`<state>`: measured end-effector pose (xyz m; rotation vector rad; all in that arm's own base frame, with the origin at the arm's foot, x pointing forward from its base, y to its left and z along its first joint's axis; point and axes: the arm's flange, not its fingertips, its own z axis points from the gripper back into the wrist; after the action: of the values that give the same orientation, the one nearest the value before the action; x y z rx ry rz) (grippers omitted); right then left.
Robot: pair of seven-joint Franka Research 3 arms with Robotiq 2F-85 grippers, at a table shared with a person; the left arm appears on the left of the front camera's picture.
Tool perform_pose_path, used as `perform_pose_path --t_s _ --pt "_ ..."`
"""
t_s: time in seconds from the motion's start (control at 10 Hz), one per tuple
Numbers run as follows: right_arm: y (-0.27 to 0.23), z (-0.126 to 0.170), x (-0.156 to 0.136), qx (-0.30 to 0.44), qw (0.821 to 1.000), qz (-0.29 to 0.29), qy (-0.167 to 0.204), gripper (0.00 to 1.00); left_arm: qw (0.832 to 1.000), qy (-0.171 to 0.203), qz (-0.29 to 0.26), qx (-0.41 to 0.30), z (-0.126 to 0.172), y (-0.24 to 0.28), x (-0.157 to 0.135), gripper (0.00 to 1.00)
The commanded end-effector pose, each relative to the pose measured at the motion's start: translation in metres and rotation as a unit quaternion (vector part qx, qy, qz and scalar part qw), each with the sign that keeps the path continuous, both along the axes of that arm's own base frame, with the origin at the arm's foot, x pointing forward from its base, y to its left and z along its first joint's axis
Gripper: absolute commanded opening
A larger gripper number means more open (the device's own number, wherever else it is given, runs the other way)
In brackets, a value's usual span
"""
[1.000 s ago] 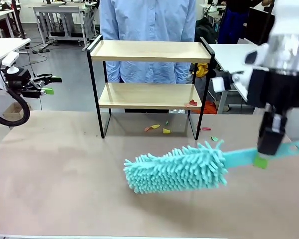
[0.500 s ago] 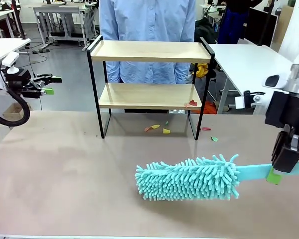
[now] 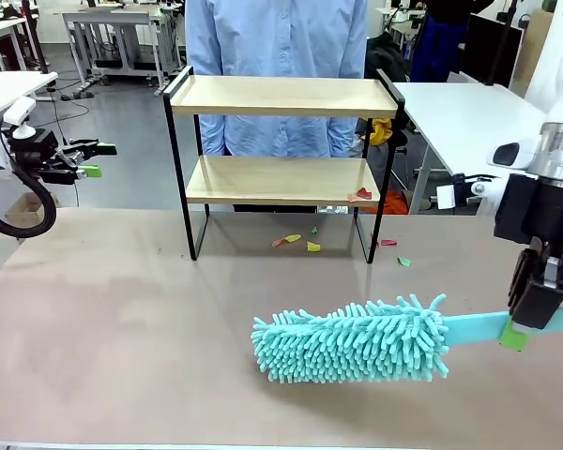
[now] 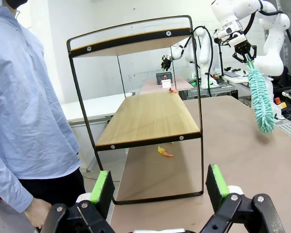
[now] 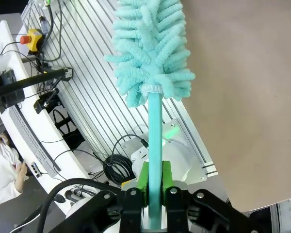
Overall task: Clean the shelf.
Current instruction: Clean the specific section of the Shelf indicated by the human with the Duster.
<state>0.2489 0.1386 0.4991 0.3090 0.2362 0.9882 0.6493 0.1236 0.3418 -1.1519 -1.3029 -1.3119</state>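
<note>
The brown table [image 3: 103, 328] carries everything, and the shelf [image 3: 281, 96] stands at its far edge, directly in front of the person [image 3: 277, 47] in a light blue shirt. Both of its wooden boards look bare except at the right end of the lower one.

The turquoise duster [image 3: 352, 339] lies level well above the table, nearer the robot than the shelf and slightly right of it. Its fluffy head points left and its flat handle [image 3: 474, 326] runs right. The right gripper [image 3: 521, 328] is clamped on that handle's far end, well right of the shelf. The left gripper [image 3: 96, 159] hangs well left of the shelf at about lower-board height, jaws spread wide and empty.

The grip sits far from the heavy head, so the duster could swivel or slip in the pads during a sweep. Swinging the long head in too low or too wide could catch the thin black frame and shove or tip the light shelf towards the person. A brisk sweep could also flick scraps off the table's far edge.

There is one shelf with two boards, one duster, two grippers and one person. One red scrap [image 3: 362, 195] lies on the lower board. About four small scraps [image 3: 293, 239] lie under the shelf and two more [image 3: 403, 262] just right of its right leg. The smallest are hard to tell apart.
</note>
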Motion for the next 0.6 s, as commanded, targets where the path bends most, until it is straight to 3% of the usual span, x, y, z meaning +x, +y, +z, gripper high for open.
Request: perform_pose_path --t_s 0.0,0.5 --pt "0.0011 0.0046 0.0012 0.000 1.000 -0.001 0.000 0.13 1.000 -0.004 -0.003 0.004 0.0022 -0.0001 -0.0020 1.00" --pt "0.0011 0.0046 0.0012 0.000 1.000 -0.001 0.000 0.13 1.000 -0.004 -0.003 0.004 0.0022 -0.0001 -0.0020 1.00"
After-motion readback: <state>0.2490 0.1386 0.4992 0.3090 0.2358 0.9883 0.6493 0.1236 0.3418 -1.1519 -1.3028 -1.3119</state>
